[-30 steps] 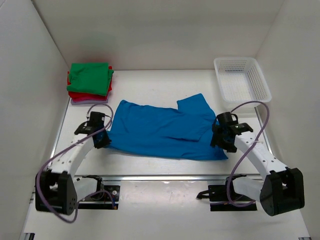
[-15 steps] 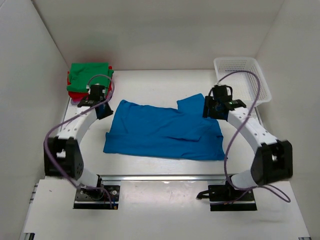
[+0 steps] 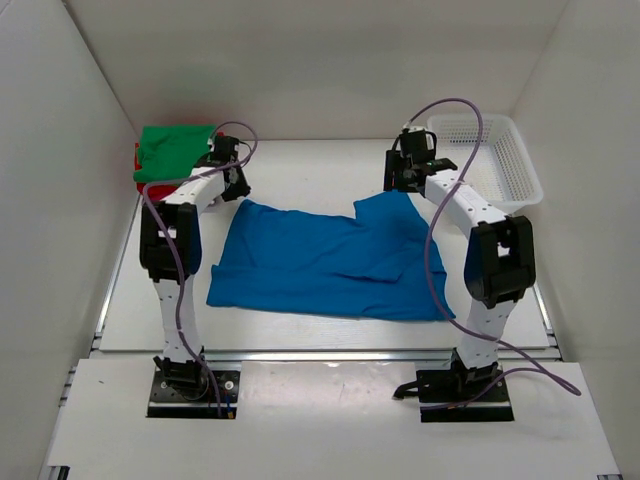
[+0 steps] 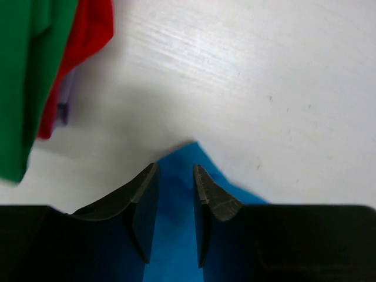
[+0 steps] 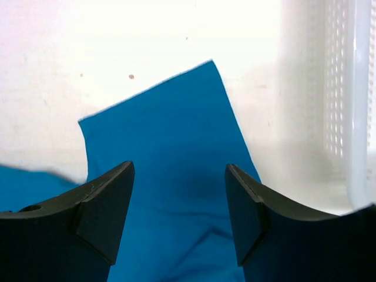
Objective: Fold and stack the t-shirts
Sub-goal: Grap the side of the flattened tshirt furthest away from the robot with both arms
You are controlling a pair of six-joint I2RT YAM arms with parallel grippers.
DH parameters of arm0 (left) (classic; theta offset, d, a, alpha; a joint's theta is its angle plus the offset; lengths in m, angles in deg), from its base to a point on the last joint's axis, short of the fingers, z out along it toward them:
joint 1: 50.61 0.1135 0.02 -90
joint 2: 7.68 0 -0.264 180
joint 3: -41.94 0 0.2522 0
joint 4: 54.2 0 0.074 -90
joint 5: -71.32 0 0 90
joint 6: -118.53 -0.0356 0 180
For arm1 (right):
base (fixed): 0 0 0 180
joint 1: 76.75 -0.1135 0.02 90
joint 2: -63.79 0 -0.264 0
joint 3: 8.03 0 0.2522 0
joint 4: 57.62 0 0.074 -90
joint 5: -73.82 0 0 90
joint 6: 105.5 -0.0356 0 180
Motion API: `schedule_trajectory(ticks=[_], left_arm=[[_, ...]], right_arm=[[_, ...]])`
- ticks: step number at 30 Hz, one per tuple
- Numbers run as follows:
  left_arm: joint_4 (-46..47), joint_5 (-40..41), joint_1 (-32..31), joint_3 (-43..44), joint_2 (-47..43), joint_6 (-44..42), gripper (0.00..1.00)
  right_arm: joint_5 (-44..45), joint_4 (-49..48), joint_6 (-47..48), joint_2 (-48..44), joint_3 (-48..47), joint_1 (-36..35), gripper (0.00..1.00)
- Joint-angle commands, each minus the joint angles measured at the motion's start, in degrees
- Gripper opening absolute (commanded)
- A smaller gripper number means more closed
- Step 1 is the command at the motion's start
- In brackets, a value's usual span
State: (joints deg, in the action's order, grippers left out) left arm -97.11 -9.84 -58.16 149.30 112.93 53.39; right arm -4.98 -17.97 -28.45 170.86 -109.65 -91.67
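The bright blue t-shirt [image 3: 320,260] lies spread flat in the middle of the table. My left gripper [image 3: 236,190] hovers over its far left corner; in the left wrist view the gripper [image 4: 175,167] has a narrow gap with the blue cloth [image 4: 176,200] lying flat between the fingers. My right gripper [image 3: 401,188] is partly open over the far right sleeve, which shows in the right wrist view [image 5: 170,135] between the fingertips of the gripper [image 5: 179,166]. The folded stack sits at far left: green [image 3: 175,150] on top, red [image 4: 82,47] below, lavender [image 4: 63,100] lowest.
A white mesh basket [image 3: 520,165] stands at the far right, close to my right gripper; its wall shows in the right wrist view [image 5: 352,117]. White walls enclose the table on three sides. Both arms are stretched far forward.
Both grippers have moved from the shirt's near corners up to its far corners. The shirt has stayed flat on the table.
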Motion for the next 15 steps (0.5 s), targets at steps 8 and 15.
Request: schedule_trajectory(ticks=[8,15], left_arm=[[-3.1,1.53,-0.62,9.4,7.43,0.63,0.41],[-4.17,-0.31,-0.01,7.39,7.44,0.72,0.41]], right_arm=[[1.98,-0.85,2.23,9.47,-10.66,0.59,0.61],[1.46,1.62,2.76,14.57,-15.59,1.12,0.62]])
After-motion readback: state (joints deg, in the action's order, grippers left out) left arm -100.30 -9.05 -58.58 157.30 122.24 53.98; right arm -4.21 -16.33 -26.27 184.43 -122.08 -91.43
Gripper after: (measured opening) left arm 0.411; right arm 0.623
